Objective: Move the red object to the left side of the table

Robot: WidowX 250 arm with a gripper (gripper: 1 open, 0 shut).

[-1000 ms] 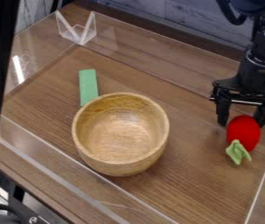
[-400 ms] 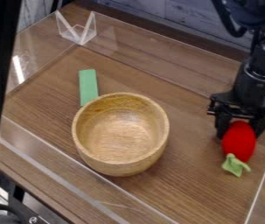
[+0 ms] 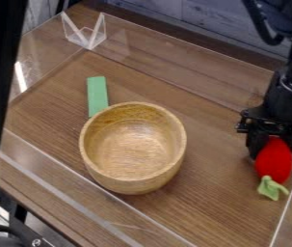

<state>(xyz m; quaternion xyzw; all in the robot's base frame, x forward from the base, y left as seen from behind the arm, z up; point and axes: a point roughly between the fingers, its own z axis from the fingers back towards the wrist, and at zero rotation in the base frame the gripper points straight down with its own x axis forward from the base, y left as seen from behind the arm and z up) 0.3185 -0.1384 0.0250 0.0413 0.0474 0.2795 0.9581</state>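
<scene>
One gripper (image 3: 267,145) | angled downward at red toy (image 3: 275,162) | grip or spread: cannot tell

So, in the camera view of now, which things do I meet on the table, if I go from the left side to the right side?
Green strip → wooden bowl → red object with light green leafy end
</scene>
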